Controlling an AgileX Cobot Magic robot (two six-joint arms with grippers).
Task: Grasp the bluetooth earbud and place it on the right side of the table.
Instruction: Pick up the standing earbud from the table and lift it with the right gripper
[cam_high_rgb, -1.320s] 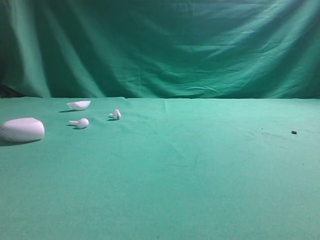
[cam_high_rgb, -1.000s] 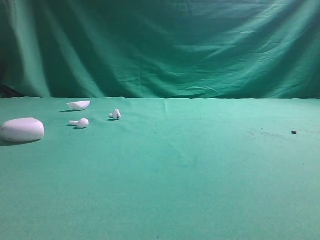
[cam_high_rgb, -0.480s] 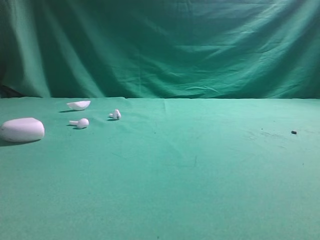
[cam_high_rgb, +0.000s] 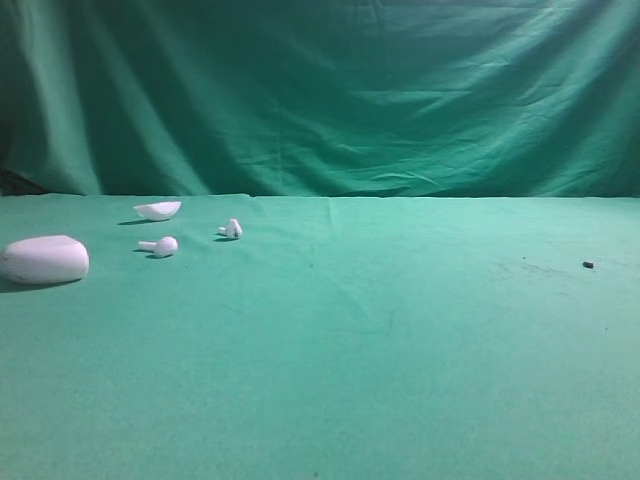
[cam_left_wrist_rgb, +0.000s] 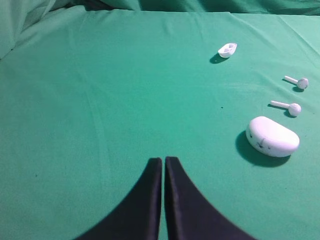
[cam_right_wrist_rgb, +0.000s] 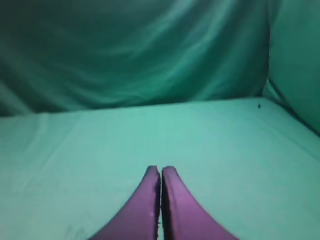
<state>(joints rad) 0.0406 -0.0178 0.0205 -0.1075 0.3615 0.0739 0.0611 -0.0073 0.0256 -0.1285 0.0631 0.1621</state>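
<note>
Both gripper bases are cut off; bluetooth earbud (cam_high_rgb: 232, 229) looks tiny.

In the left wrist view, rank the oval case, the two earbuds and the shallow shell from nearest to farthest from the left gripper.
1. Oval case, ahead and to the right of the left gripper.
2. Earbud just beyond the case.
3. Second earbud, farther back at the right edge.
4. Shallow shell, farthest, up the table.

Bluetooth earbud (cam_high_rgb: 232, 229): tiny, white, lying on green table (cam_high_rgb: 400, 350), far left.
</note>
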